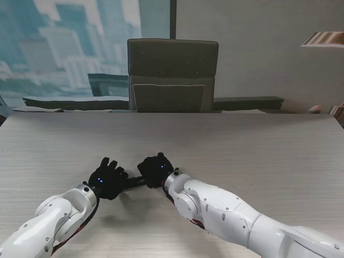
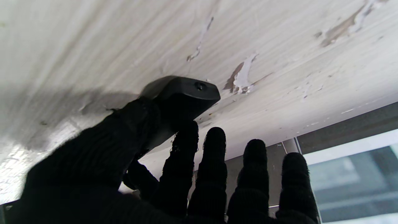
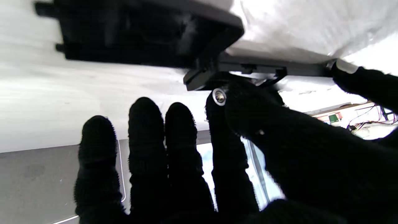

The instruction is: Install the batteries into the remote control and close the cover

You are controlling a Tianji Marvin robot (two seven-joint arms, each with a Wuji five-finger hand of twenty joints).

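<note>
Stand view: both gloved hands meet at about 6 o'clock on the worktop (image 1: 258, 145), near the robot's edge, with the remote control (image 1: 135, 181) bridging them, held just off the wood grain. The left hand (image 1: 107, 178) pinches one end of it between thumb and index, the other fingers (image 2: 256, 161) stretched out loose. The right hand (image 1: 157, 169) works the other end: thumb and index press at a thin black panel that I take to be the cover (image 3: 273, 67), the remaining three fingers straight and unused. No batteries can be made out, and whether they are already seated cannot be told.

The remote looks a light, rigid plastic shell, smooth enough to skid on the laminate, so it wants bracing by its long edges near one end. The cover appears thin with small catches, likely to snap if levered; pressure is best spread along its flat.

Pale and scuffed in patches, the worktop carries nothing visible. At 12 o'clock stands a grey chair (image 1: 172, 75), with a window (image 1: 70, 43) at 11.
</note>
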